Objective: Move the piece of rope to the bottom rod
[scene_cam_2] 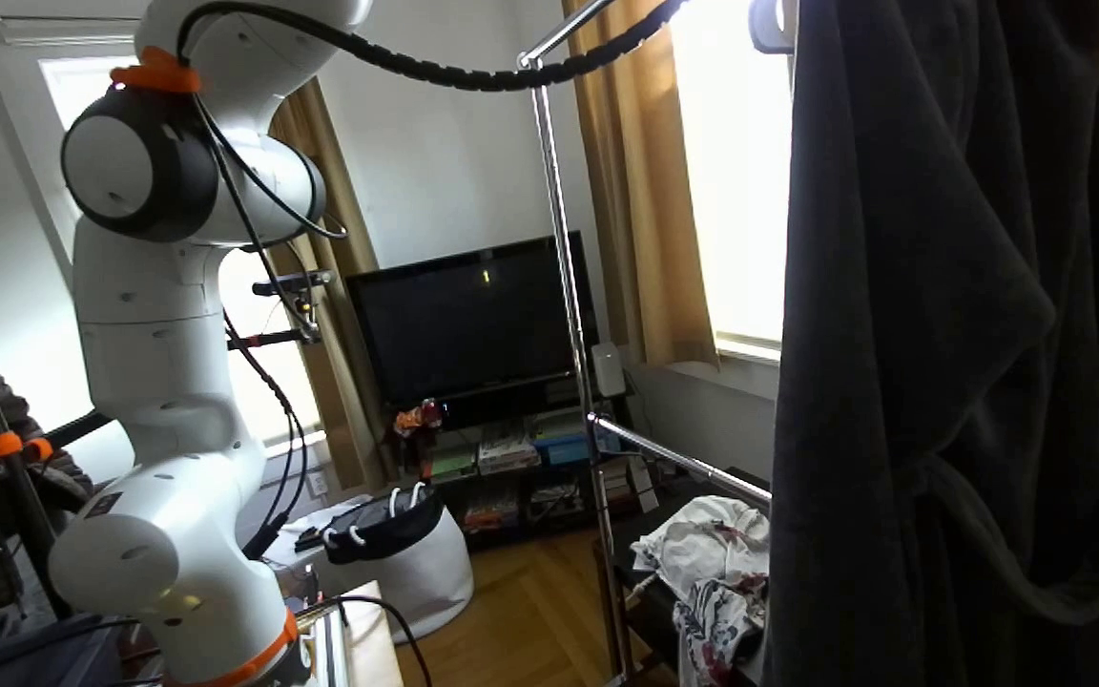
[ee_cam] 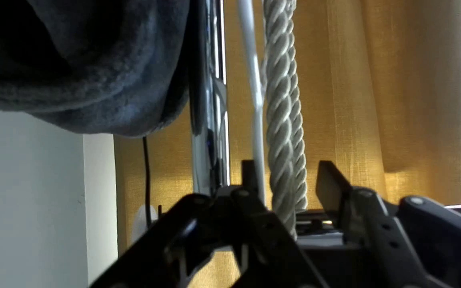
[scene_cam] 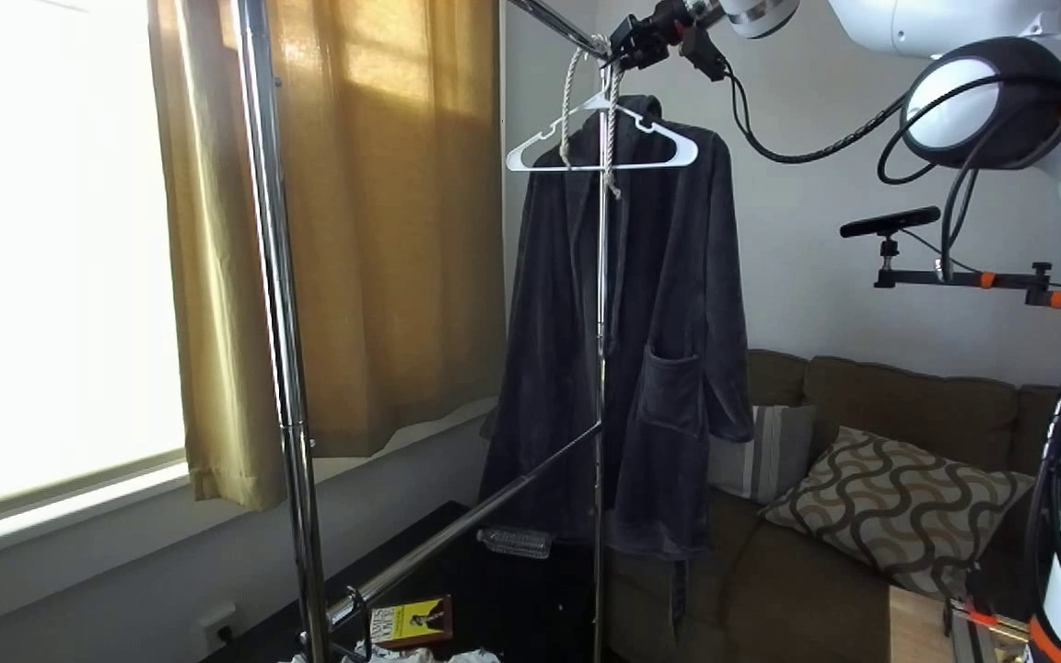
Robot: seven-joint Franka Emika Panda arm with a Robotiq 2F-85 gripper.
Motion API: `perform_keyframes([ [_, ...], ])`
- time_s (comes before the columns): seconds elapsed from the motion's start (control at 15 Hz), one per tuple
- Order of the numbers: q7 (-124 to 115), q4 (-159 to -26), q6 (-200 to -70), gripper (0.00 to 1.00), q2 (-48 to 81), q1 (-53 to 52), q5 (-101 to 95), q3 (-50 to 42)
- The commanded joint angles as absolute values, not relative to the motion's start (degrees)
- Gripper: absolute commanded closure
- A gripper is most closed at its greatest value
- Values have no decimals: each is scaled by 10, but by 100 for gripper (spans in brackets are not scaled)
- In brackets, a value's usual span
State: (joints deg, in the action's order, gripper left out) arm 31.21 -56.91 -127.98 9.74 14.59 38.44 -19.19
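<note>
The piece of rope is a whitish twisted cord draped over the shiny upper rail near its corner, its strands dangling in front of the white hanger. In the wrist view the rope runs down between my gripper's fingers. The fingers are apart, with a visible gap on the rope's right. My gripper is at the rail corner in an exterior view. The bottom rod slopes low across the rack; it also shows in an exterior view. Rope and gripper are not seen in that view.
A dark robe hangs behind the rack's upright pole. A white hanger is beside the rope; a thin white part lies close to the left finger. Another upright pole stands nearer. Clothes lie below the rod.
</note>
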Motion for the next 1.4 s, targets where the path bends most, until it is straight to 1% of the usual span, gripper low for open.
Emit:
perform_keyframes([
  [0.0, 317, -564, -1297, 85, 99, 152, 399, -192],
  [0.07, 316, -566, -1301, 93, 99, 153, 397, -193],
  [0.13, 314, -569, -1302, 99, 98, 153, 396, -194],
  [0.2, 314, -571, -1302, 100, 96, 154, 394, -195],
  [0.27, 315, -575, -1300, 100, 91, 155, 391, -196],
  [0.33, 319, -577, -1299, 97, 85, 155, 391, -197],
  [0.67, 341, -592, -1265, 97, 36, 170, 390, -212],
  [0.93, 340, -626, -1111, 97, -22, 179, 399, -214],
  [1.13, 318, -666, -1040, 97, -55, 153, 357, -188],
  [1.33, 319, -741, -1044, 97, -75, 132, 240, -138],
])
